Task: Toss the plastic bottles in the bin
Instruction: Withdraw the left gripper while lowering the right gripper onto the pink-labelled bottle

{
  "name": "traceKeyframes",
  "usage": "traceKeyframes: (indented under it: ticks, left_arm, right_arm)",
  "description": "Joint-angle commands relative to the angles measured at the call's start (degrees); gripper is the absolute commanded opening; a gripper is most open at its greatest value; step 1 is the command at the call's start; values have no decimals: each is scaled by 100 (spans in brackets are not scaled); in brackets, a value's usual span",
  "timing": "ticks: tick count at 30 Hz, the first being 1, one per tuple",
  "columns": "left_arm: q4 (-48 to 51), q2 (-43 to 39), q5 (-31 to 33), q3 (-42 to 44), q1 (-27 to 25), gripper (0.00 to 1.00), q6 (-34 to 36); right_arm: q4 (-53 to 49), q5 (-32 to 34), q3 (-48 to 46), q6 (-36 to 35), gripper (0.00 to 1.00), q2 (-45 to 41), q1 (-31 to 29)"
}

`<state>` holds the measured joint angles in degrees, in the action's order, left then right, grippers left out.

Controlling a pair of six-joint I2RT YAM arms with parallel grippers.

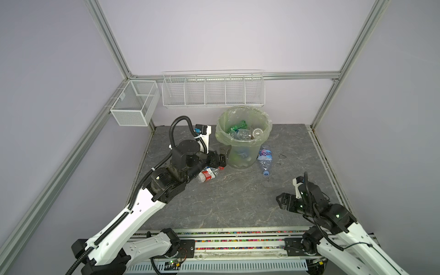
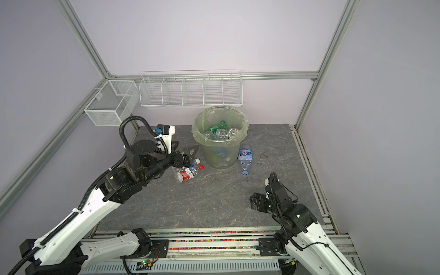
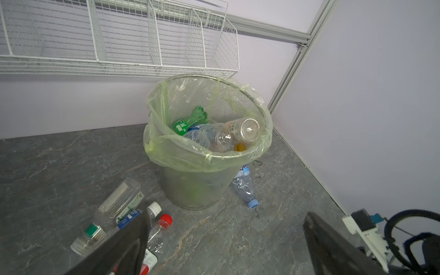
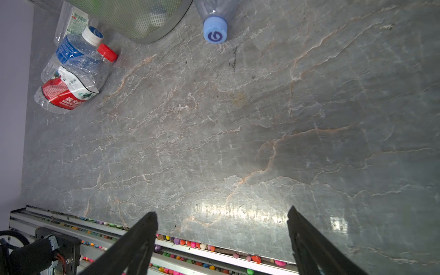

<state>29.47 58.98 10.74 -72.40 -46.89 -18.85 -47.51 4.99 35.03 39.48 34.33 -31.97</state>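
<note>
**Four bottles lying loose beside a part-filled bin**

The bin (image 1: pixel 242 142) is standing at the back of the grey stone-look table (image 1: pixel 226 202), close to the rear wall. Its pale green bag is folding out over the rim. Inside it, a green bottle (image 3: pixel 190 120) is leaning against the far side. Several clear bottles (image 3: pixel 219 137) are lying heaped against one another in front of it.

In both top views a crumpled blue-capped bottle (image 1: pixel 264 159) is lying on its side just to the right of the bin, with its cap pointing toward the front edge.

On the bin's left, three more are lying bunched together on the table. They are a red-labelled bottle (image 2: pixel 187 175) with a red cap, a blue-labelled bottle (image 4: pixel 71 48) with a white cap, and a square clear bottle (image 3: pixel 119 202) carrying a green label. The square one is lying farthest back.

The left gripper (image 3: pixel 227 215) is hovering right over this bunch, and its jaws are standing wide apart and holding nothing. In the left wrist view one finger is covering part of the blue-labelled bottle, and I cannot tell whether it is touching.

The right gripper (image 4: pixel 222 212) is hanging low over bare table toward the front right, well apart from every bottle. Its jaws are likewise gaping wide with nothing between them.

A white wire rack (image 1: pixel 213 91) is hanging on the rear wall above the bin, and a mesh box (image 1: pixel 133 104) is hanging in the left corner.
</note>
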Motion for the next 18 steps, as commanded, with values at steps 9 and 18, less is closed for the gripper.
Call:
traceKeyframes:
  ticks: [9, 18]
  left_arm:
    - [108, -1290, 257, 1701, -29, 97, -723]
    - [227, -2293, 121, 2869, -35, 94, -1345]
  right_arm:
    - [802, 431, 1065, -1025, 88, 1703, 175]
    - [1587, 165, 1723, -1677, 89, 3324, 434]
